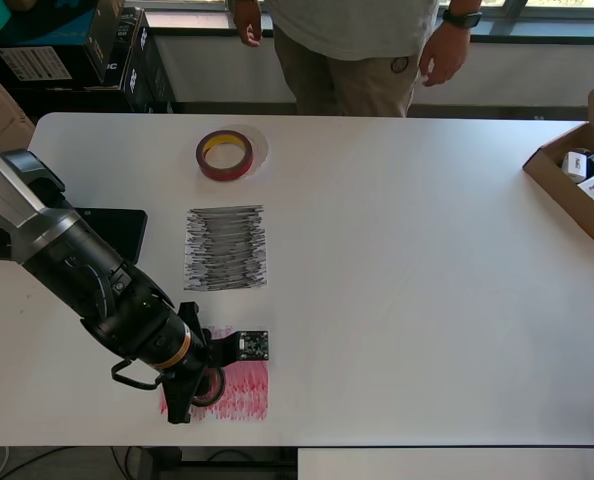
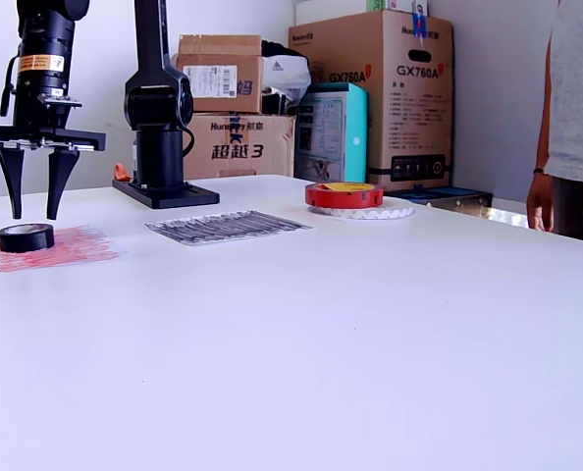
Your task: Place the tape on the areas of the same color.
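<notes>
Small black roll (image 2: pixel 26 236) lies flat, hole up, on the red scribbled sheet (image 2: pixel 71 248) at the far-left of the table in the exterior view, i.e. wrong colour, so I'd judge it needs lifting off. Gripper (image 2: pixel 34 211) hangs straight above it, fingers pointing down, spread apart w/ nothing between them; tips sit just over the roll's top, one each side, not touching as far as I can tell. So the key relation: roll is directly below the open fingers, and being round it has no long axis to line up with. A straight drop and squeeze should do, though the low roll leaves little wall to grab. In the overhead view the arm hides most of the roll. Black scribbled sheet (image 1: pixel 226 248) is the next one along the table, w/ nothing on it. Beyond that, red-brown roll (image 1: pixel 224 154) sits on the white ring (image 2: pixel 370 209), far end. White sheet not made out.
</notes>
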Controlling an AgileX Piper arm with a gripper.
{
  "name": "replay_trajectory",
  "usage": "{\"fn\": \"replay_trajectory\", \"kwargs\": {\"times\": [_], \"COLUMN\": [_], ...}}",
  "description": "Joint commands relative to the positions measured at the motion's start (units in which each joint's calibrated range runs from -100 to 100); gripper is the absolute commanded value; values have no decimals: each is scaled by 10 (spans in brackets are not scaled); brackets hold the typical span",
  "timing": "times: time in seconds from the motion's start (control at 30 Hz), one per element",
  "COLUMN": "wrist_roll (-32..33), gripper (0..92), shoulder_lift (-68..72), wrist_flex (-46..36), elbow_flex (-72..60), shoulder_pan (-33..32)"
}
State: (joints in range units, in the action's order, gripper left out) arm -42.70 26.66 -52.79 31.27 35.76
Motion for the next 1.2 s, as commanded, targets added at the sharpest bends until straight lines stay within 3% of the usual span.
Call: {"fn": "replay_trajectory", "kwargs": {"times": [0.0, 1.17], "wrist_roll": [3, 1], "gripper": [462, 462], "shoulder_lift": [-2, 9], "wrist_flex": [0, 6], "elbow_flex": [7, 28], "shoulder_pan": [1, -15]}}
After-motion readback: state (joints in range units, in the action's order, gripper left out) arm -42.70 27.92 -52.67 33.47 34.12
